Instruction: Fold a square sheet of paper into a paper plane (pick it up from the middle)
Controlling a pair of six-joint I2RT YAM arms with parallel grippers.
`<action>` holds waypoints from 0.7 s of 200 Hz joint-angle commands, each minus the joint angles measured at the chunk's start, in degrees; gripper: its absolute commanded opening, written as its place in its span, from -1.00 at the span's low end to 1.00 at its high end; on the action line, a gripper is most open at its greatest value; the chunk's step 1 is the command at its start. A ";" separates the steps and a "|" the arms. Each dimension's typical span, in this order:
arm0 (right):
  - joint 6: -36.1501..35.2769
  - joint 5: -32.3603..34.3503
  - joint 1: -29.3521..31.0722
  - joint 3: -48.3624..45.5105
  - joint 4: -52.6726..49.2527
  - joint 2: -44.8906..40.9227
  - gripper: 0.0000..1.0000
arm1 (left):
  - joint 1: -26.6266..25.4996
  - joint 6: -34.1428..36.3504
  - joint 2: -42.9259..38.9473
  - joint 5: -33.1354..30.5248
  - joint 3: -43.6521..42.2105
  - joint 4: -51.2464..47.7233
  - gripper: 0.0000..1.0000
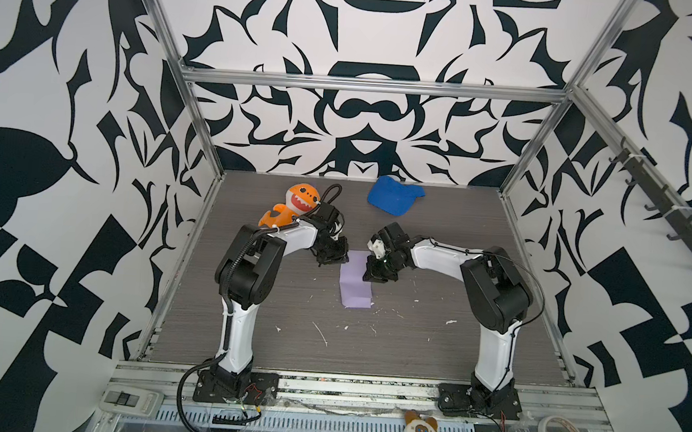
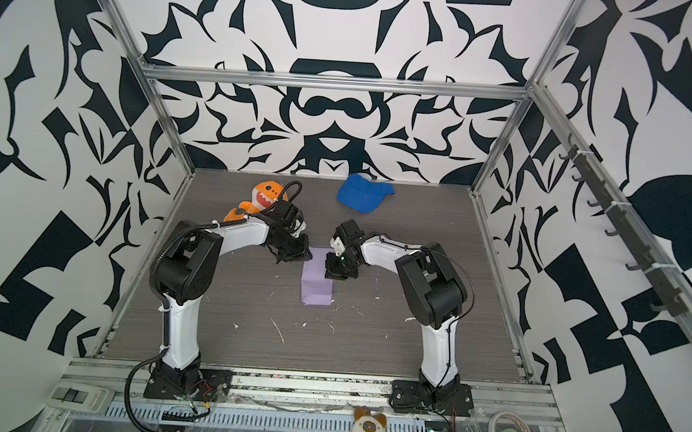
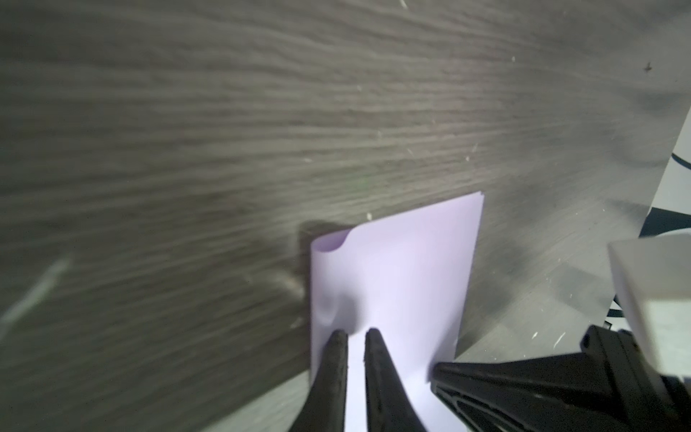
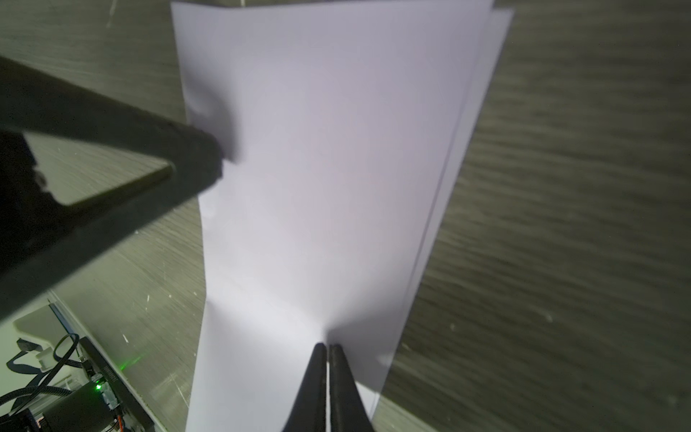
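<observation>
In both top views: thin, matte, pale-lavender sheet of paper (image 1: 355, 288) (image 2: 316, 286), folded to a tall narrow rectangle, flat on the grey wood-grain table (image 1: 267, 303) (image 2: 221, 300), near its middle and between the two arms. Left gripper (image 1: 343, 260) (image 2: 307, 257) down at the far left corner of the paper. Right gripper (image 1: 370, 278) (image 2: 331, 275) down on its right edge, a little nearer. Jaw widths too small to read from here. Orange plush shark (image 1: 295, 205) (image 2: 260, 198) behind the left arm and blue fabric cap (image 1: 393, 197) (image 2: 362, 193) near the back wall, both well apart from the paper.

In the left wrist view: left gripper (image 3: 355, 333) with jaws parted only a sliver, both black tips pressed onto the paper (image 3: 396, 269) close to one long edge. Shallow dimple in the paper at the tips, nothing plainly nipped. At one far corner, layers bulging open in a small loop. One black finger (image 3: 523, 385) of the right gripper touching the opposite long edge.

In the right wrist view: right gripper (image 4: 328, 346) with jaws closed together, barely a hairline between, tips resting on the paper (image 4: 329, 168) and gripping nothing visible. Two stacked layers plain along one long edge, slightly offset. Tip of a left gripper finger (image 4: 194, 149) on the other long edge.
</observation>
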 commanded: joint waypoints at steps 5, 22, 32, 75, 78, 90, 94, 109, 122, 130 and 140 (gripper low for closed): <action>-1.29 12.43 0.01 -3.46 -6.65 5.86 -0.80 | 3.44 2.14 1.82 -4.41 -0.22 -3.84 -0.69; -1.20 12.44 -0.02 -3.61 -6.49 5.81 -0.80 | 3.39 2.49 0.65 -3.68 0.40 -3.95 -0.68; -1.11 12.47 0.07 -3.70 -6.47 5.80 -0.80 | 3.37 2.29 -0.71 -3.14 0.62 -4.16 -0.69; -1.19 12.23 0.09 -3.87 -6.54 5.91 -0.81 | 0.87 -3.12 -10.82 -0.96 -6.07 -3.40 -0.68; -1.20 12.21 0.15 -3.88 -6.49 5.92 -0.81 | 0.47 -3.89 -11.29 -0.61 -6.89 -3.02 -0.68; -1.15 12.15 0.16 -3.88 -6.55 6.00 -0.81 | -1.15 -7.30 -13.76 1.24 -10.76 -0.61 -0.68; -1.17 12.14 0.10 -3.88 -6.55 6.08 -0.81 | -1.74 -8.29 -14.40 1.83 -11.98 0.24 -0.68; -1.20 12.12 0.10 -3.75 -6.54 6.34 -0.81 | -3.88 -11.41 -16.29 2.54 -15.66 2.22 -0.68; -1.27 12.12 0.11 -3.53 -6.57 6.57 -0.81 | -5.18 -12.41 -17.19 2.65 -17.49 2.40 -0.68; -1.25 12.10 0.12 -3.44 -6.72 6.70 -0.81 | -5.70 -12.87 -17.44 2.75 -18.34 2.38 -0.68; -1.43 12.11 0.16 -3.19 -6.82 6.92 -0.81 | -6.22 -13.27 -17.26 3.30 -19.12 2.43 -0.68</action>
